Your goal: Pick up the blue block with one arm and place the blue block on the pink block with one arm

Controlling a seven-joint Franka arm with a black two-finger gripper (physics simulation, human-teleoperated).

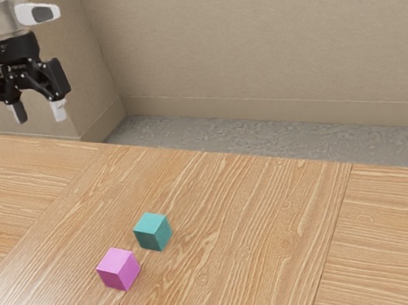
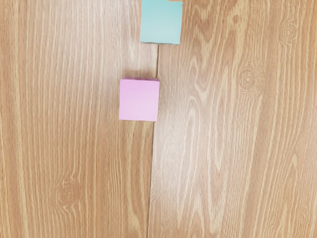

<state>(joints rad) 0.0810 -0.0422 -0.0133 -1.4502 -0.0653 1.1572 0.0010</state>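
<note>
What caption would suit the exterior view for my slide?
Open black two-finger gripper hangs high over wooden table; teal-blue cube and pink cube sit apart.

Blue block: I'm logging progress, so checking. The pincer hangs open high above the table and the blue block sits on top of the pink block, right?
No. The blue block stands on the table beside the pink block, a gap between them, as the exterior view shows. The pincer does hang open, high above.

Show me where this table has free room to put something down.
The wooden table is bare across the exterior view's right, beyond the blue-green cube, and behind both cubes. Only the narrow gap between it and the pink cube is crowded.
</note>
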